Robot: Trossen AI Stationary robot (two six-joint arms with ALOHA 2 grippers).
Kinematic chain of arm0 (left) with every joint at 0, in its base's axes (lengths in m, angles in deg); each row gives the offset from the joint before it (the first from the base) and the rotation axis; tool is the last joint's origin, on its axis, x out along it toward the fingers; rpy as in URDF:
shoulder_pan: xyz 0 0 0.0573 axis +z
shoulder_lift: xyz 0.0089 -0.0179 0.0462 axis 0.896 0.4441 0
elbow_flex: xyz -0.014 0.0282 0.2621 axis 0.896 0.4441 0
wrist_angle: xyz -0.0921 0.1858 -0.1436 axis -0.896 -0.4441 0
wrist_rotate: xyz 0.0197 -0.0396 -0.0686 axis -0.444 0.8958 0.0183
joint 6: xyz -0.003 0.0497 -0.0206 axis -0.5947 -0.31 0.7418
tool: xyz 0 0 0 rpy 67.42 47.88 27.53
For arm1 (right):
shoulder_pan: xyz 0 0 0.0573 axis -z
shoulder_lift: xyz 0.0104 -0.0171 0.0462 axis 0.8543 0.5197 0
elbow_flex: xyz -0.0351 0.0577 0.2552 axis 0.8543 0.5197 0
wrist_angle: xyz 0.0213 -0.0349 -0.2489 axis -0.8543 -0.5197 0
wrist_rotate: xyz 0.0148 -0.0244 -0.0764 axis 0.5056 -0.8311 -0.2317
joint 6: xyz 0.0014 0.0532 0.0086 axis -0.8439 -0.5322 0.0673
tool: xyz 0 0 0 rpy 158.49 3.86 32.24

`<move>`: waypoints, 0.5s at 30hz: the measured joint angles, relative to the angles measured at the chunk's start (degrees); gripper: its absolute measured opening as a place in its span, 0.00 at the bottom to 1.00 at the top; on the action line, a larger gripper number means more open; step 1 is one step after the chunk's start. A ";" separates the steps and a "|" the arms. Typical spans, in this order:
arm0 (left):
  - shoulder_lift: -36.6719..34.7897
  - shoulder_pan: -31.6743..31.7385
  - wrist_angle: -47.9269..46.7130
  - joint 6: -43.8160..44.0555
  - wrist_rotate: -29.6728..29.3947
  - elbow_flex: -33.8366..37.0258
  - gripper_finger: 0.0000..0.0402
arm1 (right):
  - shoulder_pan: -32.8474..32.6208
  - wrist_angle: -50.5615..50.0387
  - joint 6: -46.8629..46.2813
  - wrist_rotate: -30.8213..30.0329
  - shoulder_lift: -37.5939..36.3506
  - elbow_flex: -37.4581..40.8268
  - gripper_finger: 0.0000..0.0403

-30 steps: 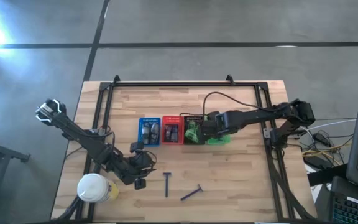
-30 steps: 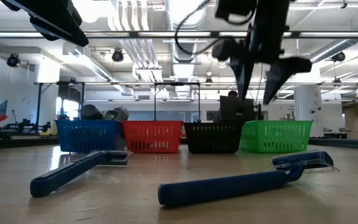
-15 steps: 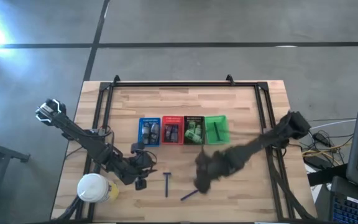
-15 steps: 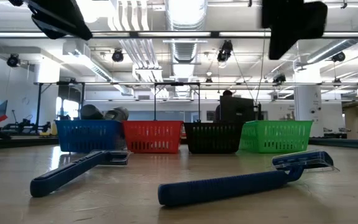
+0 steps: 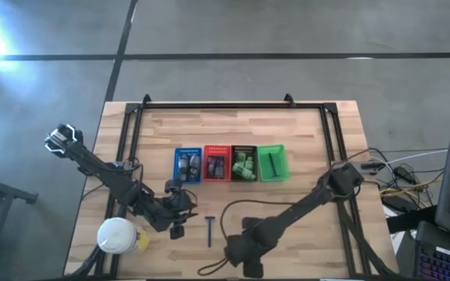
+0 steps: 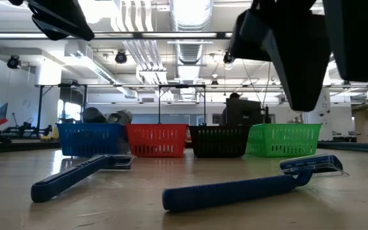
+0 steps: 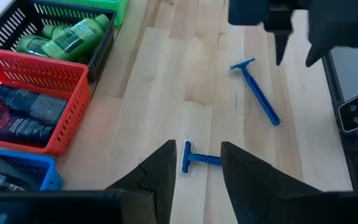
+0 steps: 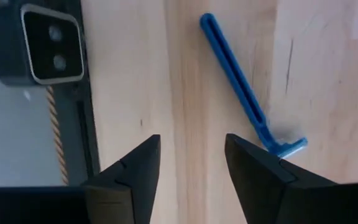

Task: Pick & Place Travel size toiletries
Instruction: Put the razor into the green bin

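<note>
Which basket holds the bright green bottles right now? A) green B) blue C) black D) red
C: the high view shows the green bottles in the black basket, between the red basket and the green basket; the left wrist view agrees.

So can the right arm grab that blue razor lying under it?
Probably yes. The right gripper hovers open just above the blue razor, with bare table around it and nothing in between.
</note>
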 joint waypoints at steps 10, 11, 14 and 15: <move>-0.01 0.00 -0.02 2.46 1.20 0.00 0.33 | 0.61 -7.55 19.74 -3.49 8.38 -11.63 0.41; 0.00 0.00 -0.02 3.01 1.22 0.00 0.33 | 0.57 -7.77 21.02 -3.43 9.25 -12.12 0.41; -0.02 -0.04 -0.17 3.64 1.23 0.00 0.33 | 0.48 -7.78 24.28 -3.60 10.90 -12.73 0.44; -0.02 -0.04 -0.21 3.68 1.25 0.00 0.33 | 0.50 -7.85 25.01 -4.34 11.05 -12.79 0.45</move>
